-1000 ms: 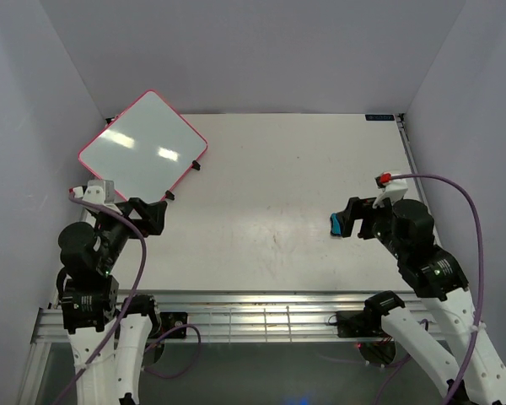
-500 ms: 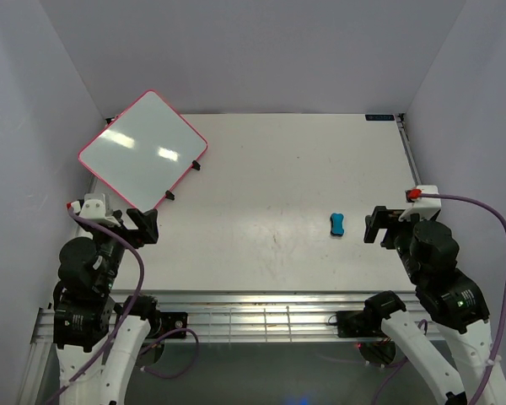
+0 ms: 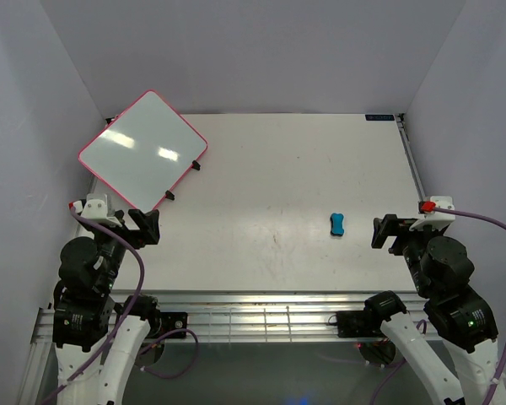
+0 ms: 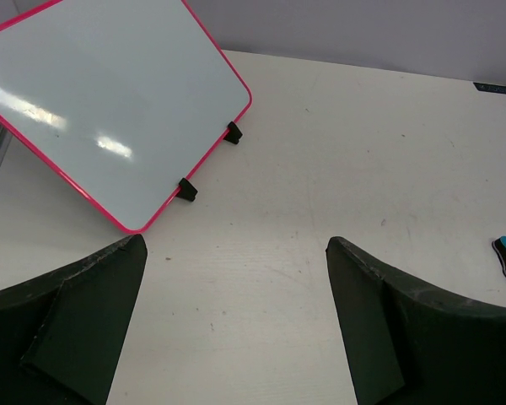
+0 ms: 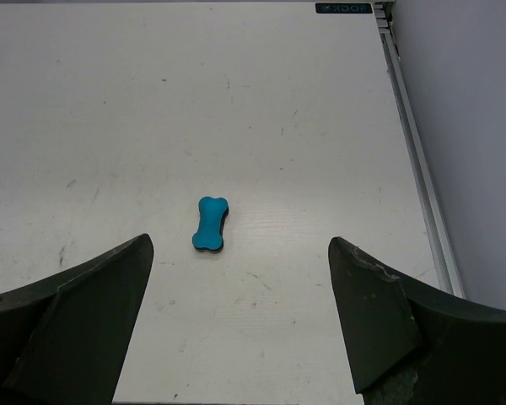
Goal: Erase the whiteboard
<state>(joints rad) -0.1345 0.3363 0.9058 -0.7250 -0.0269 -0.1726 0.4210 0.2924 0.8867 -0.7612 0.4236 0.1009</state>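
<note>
White table (image 3: 278,169) holds the whiteboard (image 3: 143,150); we judge it light, stiff, slick: grip its edge. Our left end effector (image 3: 145,226) and right end effector (image 3: 385,232) gape empty.

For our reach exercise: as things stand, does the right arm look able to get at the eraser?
Probably yes. The eraser lies alone on the table, just ahead of the open right gripper, with nothing between them.
</note>
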